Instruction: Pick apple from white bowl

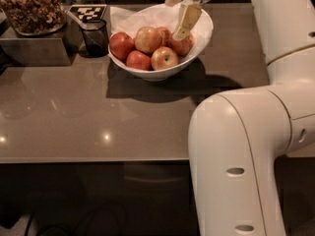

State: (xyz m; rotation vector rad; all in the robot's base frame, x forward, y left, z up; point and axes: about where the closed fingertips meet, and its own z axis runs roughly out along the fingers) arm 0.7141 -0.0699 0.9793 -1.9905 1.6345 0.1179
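Note:
The white bowl [197, 48], lined with white paper, stands at the back middle of the counter and holds several apples. The orange-red apple [184, 46] lies at the bowl's right side. My gripper [177, 19] hangs over that side, reaching in from the top edge. Its long cream finger [187, 18] points down with its tip just above or touching the apple's top left. The other finger is higher and apart from it, so the gripper is open and holds nothing. Two dark red apples [121, 44] lie at the left. A yellower apple [164, 58] lies in front.
A small dark mesh cup [95, 36] stands just left of the bowl. A grey box topped by a dish of nuts [30, 9] is at the far left. A checkered marker [87, 11] lies behind the cup. My white arm [246, 146] fills the right foreground.

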